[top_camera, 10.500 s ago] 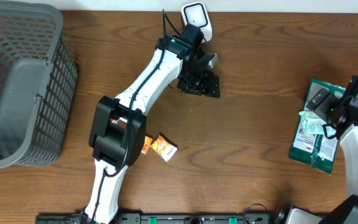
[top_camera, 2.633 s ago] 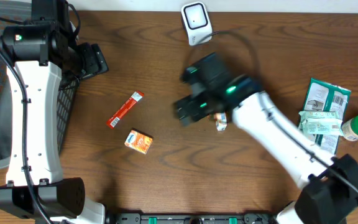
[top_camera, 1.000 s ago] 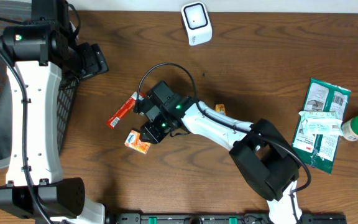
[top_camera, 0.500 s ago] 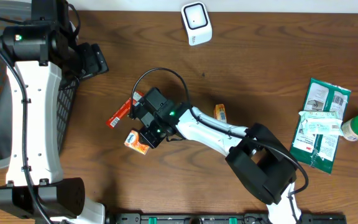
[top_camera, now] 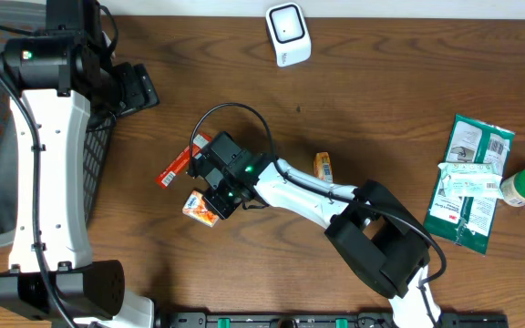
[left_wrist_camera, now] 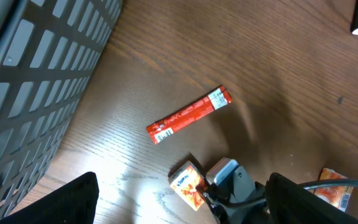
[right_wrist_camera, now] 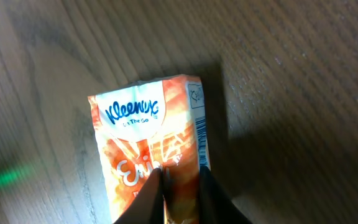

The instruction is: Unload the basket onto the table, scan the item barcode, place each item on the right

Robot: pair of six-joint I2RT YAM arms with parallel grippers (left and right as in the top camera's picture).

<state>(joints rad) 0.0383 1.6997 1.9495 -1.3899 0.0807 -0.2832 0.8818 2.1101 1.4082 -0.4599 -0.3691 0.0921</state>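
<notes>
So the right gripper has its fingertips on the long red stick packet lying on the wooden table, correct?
Not quite. The right gripper has its fingertips on the orange Kleenex tissue pack, as the right wrist view shows. The long red stick packet lies apart from it on the wooden table.

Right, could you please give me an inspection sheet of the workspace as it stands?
Surface: wooden table, no spills seen.
Job's things: Kleenex pack lying flat on the table, barcode along one edge; white scanner at the far edge, apart from it.
Clutter: red stick packet near the pack; second orange pack mid-table; green packets and green-capped bottle at the right.
Grippers: right gripper pinching the Kleenex pack, jaws nearly together; left gripper open, empty, by the basket.
Cables: black cable loops above the right arm.
Surroundings: gray basket at the left.
</notes>
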